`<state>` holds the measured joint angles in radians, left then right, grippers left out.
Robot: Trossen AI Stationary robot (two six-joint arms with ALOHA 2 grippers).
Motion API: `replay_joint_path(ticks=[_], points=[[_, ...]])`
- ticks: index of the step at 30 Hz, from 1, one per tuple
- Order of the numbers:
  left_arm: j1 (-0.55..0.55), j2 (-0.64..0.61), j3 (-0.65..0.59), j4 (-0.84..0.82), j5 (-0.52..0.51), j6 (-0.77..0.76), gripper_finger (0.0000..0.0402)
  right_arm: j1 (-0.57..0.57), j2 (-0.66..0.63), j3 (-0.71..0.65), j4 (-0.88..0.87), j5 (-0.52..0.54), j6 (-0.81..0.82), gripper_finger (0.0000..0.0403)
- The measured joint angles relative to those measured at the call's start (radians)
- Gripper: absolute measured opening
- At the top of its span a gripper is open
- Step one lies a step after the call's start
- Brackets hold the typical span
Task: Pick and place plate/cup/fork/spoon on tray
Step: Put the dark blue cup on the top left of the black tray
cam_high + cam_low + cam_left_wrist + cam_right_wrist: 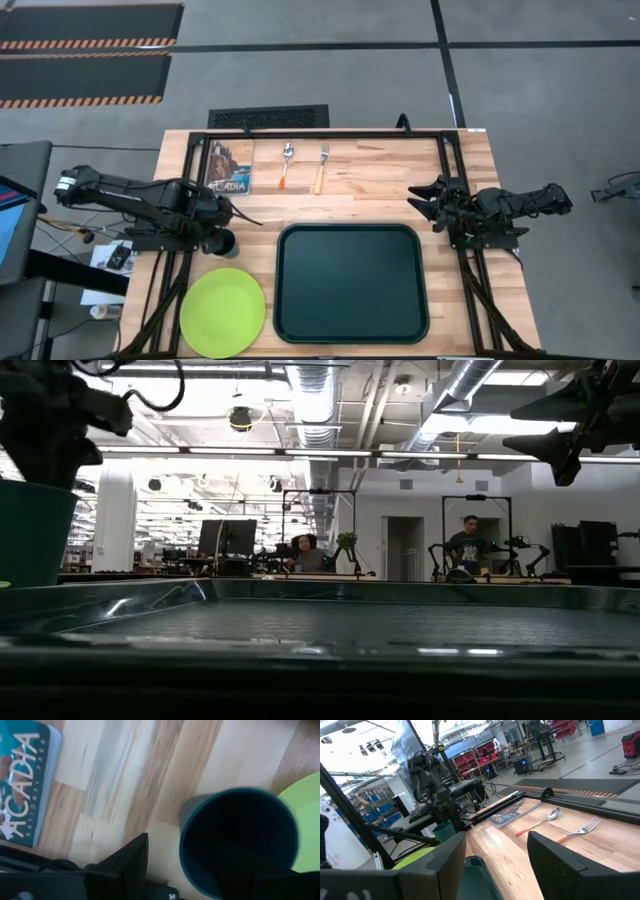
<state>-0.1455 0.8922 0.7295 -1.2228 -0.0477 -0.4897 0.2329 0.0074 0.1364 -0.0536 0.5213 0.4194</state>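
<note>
My left gripper (222, 240) is down at the left side of the table, and the cup (222, 243) is right by my fingers. One finger (127, 862) is outside the cup; the other is over its mouth, and I am not holding the cup. The cup is just off the left edge of the tray (351, 283), with a bit of bare wood between them. The plate (222, 312) lies close below the cup, near the table's front left corner, and it hangs a little over the table's edge.

The tray is flat in the middle front of the table, with nothing on it. The spoon (286, 164) and the fork (321, 167) lie side by side near the back edge, apart from each other. A booklet (229, 168) lies left of the spoon.

My right gripper (424, 201) hangs up in the air by the right edge of the table, with its fingers partly open.
</note>
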Motion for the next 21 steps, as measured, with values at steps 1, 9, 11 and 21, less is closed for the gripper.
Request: replay_joint_path(ticks=[1,9,11,21], points=[[-0.001,0.000,-0.012,0.000,-0.001,-0.001,0.0184,0.000,0.000,0.000,-0.001,0.000,0.000,0.0239],[-0.003,0.021,-0.067,0.028,-0.002,-0.023,0.0123,0.000,0.000,0.000,0.000,0.000,-0.001,0.0239],[-0.003,0.026,-0.061,0.028,-0.007,-0.026,0.0082,0.000,0.000,0.000,-0.001,0.001,-0.001,0.0239],[0.001,0.027,-0.037,0.033,-0.047,-0.215,0.0002,0.000,0.000,0.000,-0.050,0.003,0.000,0.0239]])
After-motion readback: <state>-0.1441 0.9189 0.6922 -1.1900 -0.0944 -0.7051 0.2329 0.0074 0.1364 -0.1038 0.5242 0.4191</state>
